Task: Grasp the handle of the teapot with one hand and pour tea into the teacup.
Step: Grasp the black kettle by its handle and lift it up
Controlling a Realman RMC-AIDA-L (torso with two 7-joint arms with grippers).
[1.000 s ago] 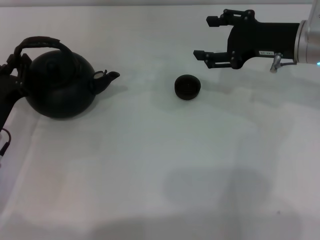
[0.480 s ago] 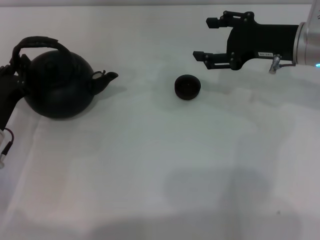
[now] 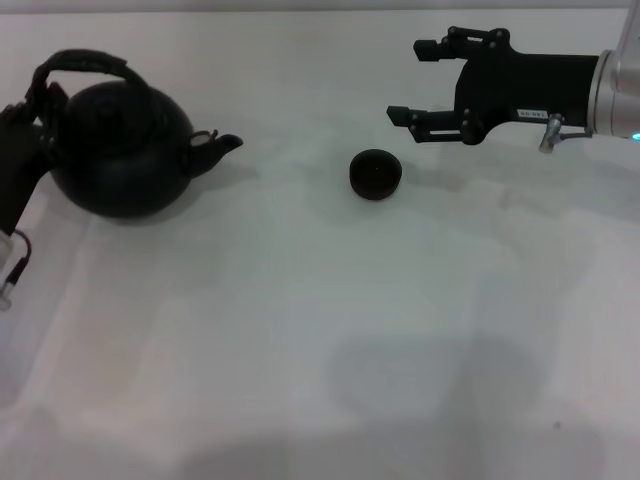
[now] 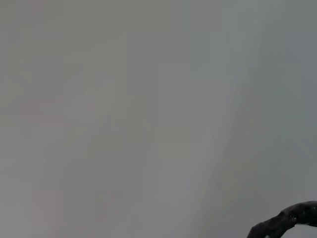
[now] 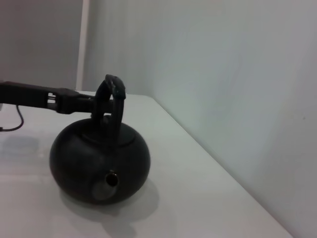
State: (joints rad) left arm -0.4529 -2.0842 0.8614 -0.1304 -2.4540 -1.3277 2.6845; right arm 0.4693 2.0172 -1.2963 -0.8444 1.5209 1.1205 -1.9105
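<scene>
Matte black teapot (image 3: 122, 148) at far left of white desk (image 3: 320, 330), spout toward small dark teacup (image 3: 375, 174) near desk centre; pot and cup well apart. Arched handle (image 3: 80, 70) upright over lid, reddish-brown wrap faint at crown. Left hand (image 3: 32, 120) at handle's outer end, touching or just beside it at left edge of head view; from right wrist view, slim black arm reaching in level with handle (image 5: 113, 96) and apparently clamped on it, fingers hidden behind the bail, so closure not to be told for certain. Pot seen in right wrist view (image 5: 99, 161) with shadow beneath; contact with desk, or slight lift, not to be judged. Left wrist view: only pale surface and a dark curved fragment at one corner, unidentifiable. Right hand (image 3: 420, 80) parked in air beyond and to robot's right of teacup, fingers spread apart, holding nothing. Step in hand, by judgement: securing the handle, pour not begun, cup interior dark and contents unreadable. Next move likely to call for firm grip high on the bail, a lift clear of desk, carriage toward cup until spout above rim, then slow tilt; small cup mouth leaving little margin for spout aim, and swing of pot under bail a probable risk.
</scene>
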